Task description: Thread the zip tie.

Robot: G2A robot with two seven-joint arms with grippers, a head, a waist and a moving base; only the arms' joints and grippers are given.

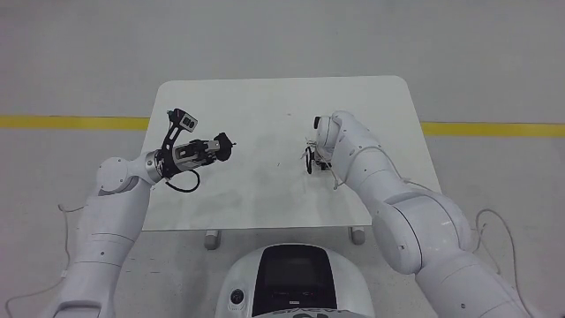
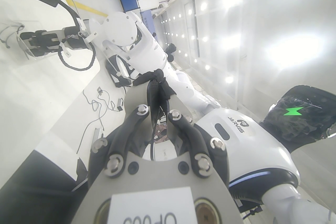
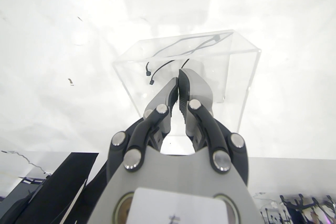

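Two tools hang over the desk (image 1: 265,97), well apart, bare top between, inside its edges. Left tool (image 1: 227,147) clamps a black tie (image 2: 154,93). Right tool (image 3: 178,78), pinched closed, sits at a clear box (image 3: 244,70) of ties (image 3: 181,47).

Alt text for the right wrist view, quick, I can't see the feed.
The right gripper, jaws shut, points its tips at a clear box holding a few black zip ties, standing on the white table.

We see black zip ties (image 3: 216,38) inside a clear box (image 3: 236,78), a white worktop (image 1: 265,115), and grey fingers (image 3: 202,86) with black pads (image 3: 182,89).
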